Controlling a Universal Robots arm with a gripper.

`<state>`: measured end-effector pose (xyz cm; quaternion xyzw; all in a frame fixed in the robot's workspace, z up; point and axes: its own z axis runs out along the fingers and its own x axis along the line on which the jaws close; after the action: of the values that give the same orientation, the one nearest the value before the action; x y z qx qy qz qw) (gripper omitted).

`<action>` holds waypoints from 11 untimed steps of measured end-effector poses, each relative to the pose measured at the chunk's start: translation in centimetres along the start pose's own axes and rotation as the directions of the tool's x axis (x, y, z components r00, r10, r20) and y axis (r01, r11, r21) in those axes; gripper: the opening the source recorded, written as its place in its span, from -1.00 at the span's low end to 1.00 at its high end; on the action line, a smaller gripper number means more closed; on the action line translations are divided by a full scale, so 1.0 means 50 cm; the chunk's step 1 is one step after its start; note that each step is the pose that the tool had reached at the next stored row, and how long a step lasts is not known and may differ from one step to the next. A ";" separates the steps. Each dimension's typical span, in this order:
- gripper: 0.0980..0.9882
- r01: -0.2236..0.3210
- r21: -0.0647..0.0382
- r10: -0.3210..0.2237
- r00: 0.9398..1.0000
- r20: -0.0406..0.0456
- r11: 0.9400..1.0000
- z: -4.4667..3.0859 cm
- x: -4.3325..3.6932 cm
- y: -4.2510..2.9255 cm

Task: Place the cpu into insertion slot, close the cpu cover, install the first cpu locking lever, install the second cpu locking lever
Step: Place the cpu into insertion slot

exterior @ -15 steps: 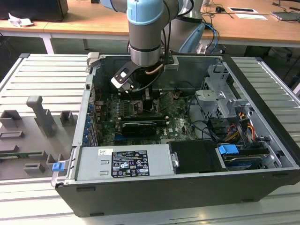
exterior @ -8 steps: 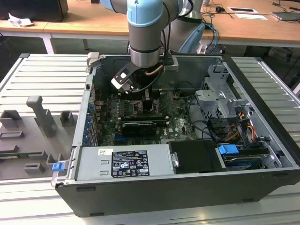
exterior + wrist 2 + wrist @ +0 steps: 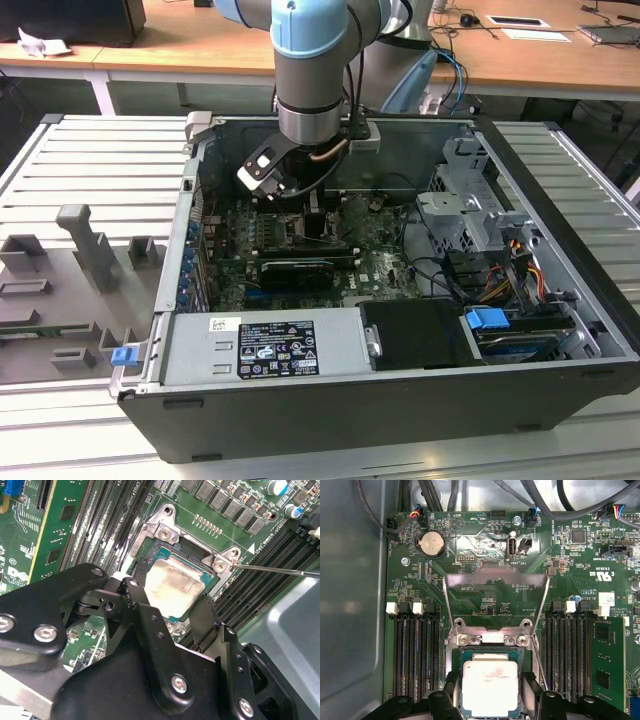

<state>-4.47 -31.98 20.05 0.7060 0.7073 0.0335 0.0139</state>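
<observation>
Looks like the hand [image 3: 171,597] is open just above the cpu [image 3: 176,580], which sits flat in the insertion slot [image 3: 162,530] right under it, about 10 o'clock from the middle of the case [image 3: 400,430] in the exterior view, with the cpu cover [image 3: 495,579] flipped up.

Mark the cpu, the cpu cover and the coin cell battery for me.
cpu [image 3: 490,687]: first wrist view, middle of its pale metal top.
cpu cover [image 3: 495,580]: first wrist view, free end bar of the raised frame.
coin cell battery [image 3: 431,544]: first wrist view, centre of its round face.
</observation>
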 end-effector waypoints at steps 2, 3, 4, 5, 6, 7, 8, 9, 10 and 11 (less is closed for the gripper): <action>0.15 0.000 0.000 0.000 1.000 0.000 1.000 0.000 0.000 0.000; 0.15 -0.001 0.000 0.001 1.000 0.000 1.000 0.000 0.000 0.000; 0.15 -0.001 0.000 0.001 1.000 0.000 1.000 0.000 0.000 0.000; 0.11 -0.001 0.000 0.001 1.000 0.000 1.000 0.000 0.000 0.000; 0.11 -0.003 0.000 0.003 1.000 0.000 1.000 -0.001 -0.001 0.000; -0.04 -0.005 0.000 0.005 1.000 0.000 1.000 -0.001 -0.001 0.000; -0.04 -0.008 0.000 0.008 1.000 0.000 1.000 0.000 -0.001 0.000; -0.04 -0.011 0.000 0.011 1.000 0.000 1.000 0.000 -0.001 0.000; -0.04 -0.016 -0.001 0.016 1.000 0.001 1.000 0.000 -0.001 0.000; -0.04 -0.024 -0.001 0.024 1.000 0.001 1.000 0.000 -0.001 0.001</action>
<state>-4.44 -32.01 20.06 0.7146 0.6986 0.0336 0.0141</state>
